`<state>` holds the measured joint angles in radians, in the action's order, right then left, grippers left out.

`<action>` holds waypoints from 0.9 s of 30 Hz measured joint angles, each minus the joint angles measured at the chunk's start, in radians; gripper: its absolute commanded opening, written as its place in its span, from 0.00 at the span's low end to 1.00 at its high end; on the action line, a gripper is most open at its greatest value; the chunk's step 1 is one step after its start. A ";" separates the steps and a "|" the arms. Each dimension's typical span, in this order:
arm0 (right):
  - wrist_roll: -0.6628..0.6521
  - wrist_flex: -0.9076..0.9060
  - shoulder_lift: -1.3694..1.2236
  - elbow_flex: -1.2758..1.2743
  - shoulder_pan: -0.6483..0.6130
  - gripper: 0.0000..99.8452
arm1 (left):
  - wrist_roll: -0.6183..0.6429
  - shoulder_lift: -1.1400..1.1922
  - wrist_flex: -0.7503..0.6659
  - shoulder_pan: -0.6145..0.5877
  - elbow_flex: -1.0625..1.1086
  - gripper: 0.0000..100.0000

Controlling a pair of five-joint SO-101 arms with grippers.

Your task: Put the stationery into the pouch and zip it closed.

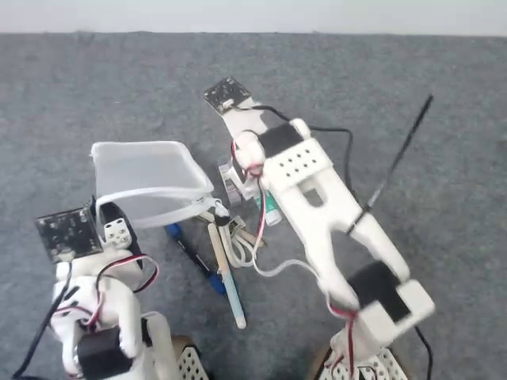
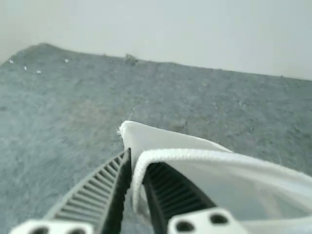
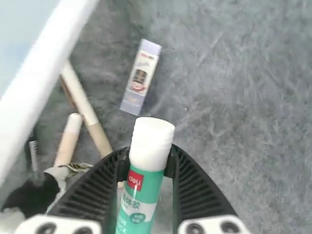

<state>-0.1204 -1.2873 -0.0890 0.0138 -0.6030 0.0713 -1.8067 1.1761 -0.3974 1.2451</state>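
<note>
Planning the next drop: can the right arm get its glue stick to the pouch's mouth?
Probably yes. The right gripper is shut on the glue stick beside the pouch, whose rim the left gripper holds up; nothing stands between them, only pens lying on the table.

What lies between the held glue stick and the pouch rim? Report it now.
Two beige pens lie between the glue stick and the pouch; the right wrist view shows it.
</note>
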 measured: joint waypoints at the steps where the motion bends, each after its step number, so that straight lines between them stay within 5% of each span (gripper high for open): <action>1: 0.000 0.017 0.034 -0.032 -0.006 0.01 | -0.005 0.000 0.003 0.000 -0.015 0.01; 11: 0.049 0.054 0.304 -0.144 -0.009 0.01 | -0.028 0.025 0.035 0.003 -0.097 0.01; 27: 0.061 0.089 0.703 -0.175 -0.081 0.01 | -0.023 0.686 0.149 0.044 -0.577 0.01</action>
<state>-0.0591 -1.1983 0.6137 -0.1611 -0.6843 0.0483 -1.1208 1.3249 -0.3529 0.6682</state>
